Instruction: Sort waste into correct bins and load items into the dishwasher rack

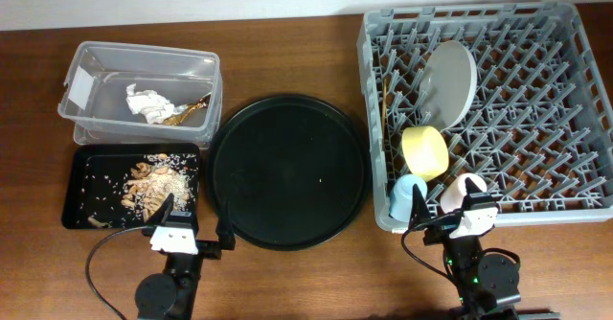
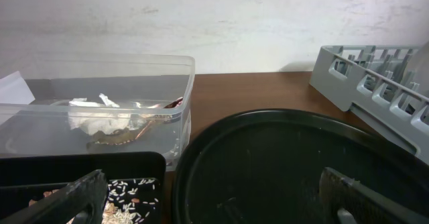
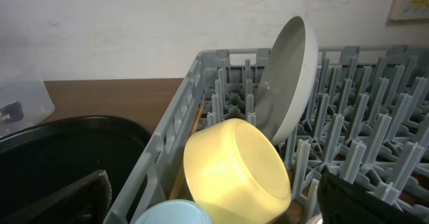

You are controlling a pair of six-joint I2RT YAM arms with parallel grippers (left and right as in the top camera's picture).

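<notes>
The grey rack [image 1: 565, 33] at the right holds the upright grey-green plate [image 1: 448, 82], the yellow bowl [image 1: 424, 151] on its side, the light blue cup [image 1: 406, 195], the pink cup [image 1: 458, 192] and the chopsticks [image 1: 386, 100]. The clear tub [image 1: 96, 128] holds the white tissue [image 1: 146, 102] and the brown wrapper [image 1: 190, 112]. The flat black tray [image 1: 79, 200] holds food scraps and rice [image 1: 151, 179]. My left gripper [image 1: 190, 234] is open and empty at the front, between the flat tray and the round tray. My right gripper [image 1: 450, 215] is open and empty at the rack's front edge.
The large round black tray [image 1: 287, 171] lies in the middle, with a few crumbs on it; it also shows in the left wrist view [image 2: 281, 163]. The bowl [image 3: 234, 170] and plate [image 3: 288, 76] fill the right wrist view. A wall stands behind the table.
</notes>
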